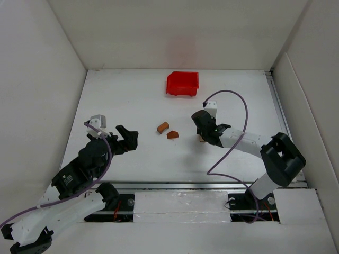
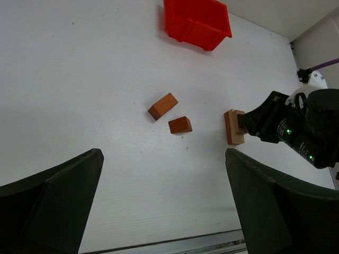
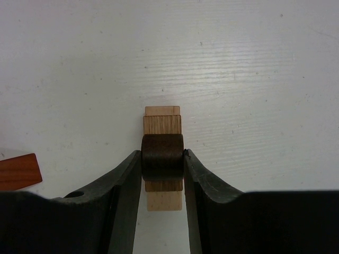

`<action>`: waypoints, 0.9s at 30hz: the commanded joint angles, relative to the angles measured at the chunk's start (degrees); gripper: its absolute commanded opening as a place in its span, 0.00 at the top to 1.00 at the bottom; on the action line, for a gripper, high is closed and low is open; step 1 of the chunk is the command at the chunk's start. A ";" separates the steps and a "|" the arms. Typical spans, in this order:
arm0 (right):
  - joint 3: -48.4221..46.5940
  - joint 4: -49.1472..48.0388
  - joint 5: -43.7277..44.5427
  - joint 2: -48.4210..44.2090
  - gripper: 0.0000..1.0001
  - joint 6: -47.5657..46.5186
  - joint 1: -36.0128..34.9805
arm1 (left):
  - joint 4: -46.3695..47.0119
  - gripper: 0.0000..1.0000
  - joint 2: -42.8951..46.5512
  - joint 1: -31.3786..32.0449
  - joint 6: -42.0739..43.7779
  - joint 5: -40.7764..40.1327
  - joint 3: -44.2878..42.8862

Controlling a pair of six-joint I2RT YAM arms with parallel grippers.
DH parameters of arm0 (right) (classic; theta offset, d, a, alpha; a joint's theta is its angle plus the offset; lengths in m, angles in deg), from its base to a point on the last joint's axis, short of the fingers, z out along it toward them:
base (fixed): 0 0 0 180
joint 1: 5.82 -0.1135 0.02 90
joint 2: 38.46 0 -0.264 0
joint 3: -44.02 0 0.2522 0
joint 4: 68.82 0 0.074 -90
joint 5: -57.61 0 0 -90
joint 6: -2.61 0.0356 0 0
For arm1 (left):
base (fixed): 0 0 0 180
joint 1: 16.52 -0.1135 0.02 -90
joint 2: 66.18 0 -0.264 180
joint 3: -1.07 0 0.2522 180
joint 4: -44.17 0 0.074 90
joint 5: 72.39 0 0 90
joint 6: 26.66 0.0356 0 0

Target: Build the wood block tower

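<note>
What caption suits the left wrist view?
Right fingers holding the dark block over the tan block; orange-brown block and reddish block lie unstacked, red bin beyond.

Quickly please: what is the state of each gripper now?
Left gripper: open, holding nothing.
Right gripper: closed on the dark block, over the tan block.

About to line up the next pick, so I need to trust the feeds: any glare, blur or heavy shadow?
Top external: even soft light, faint shadows, a pinkish cast from the red bin on the back wall. Left wrist: blocks sharp, the open left gripper showing only as dark featureless fingers. Right wrist: tan block crisp, grain visible, but the dark patch inside the right gripper is unreadable.
</note>
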 commanded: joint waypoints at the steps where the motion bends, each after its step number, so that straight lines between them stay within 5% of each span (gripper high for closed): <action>1: -2.44 -3.62 2.16 0.60 1.00 1.09 -0.38 | 1.77 0.01 0.66 0.05 0.97 -0.09 0.22; 27: -2.00 -2.82 1.72 -0.72 0.99 -0.05 0.15 | 1.86 0.01 0.84 0.05 1.06 0.09 0.30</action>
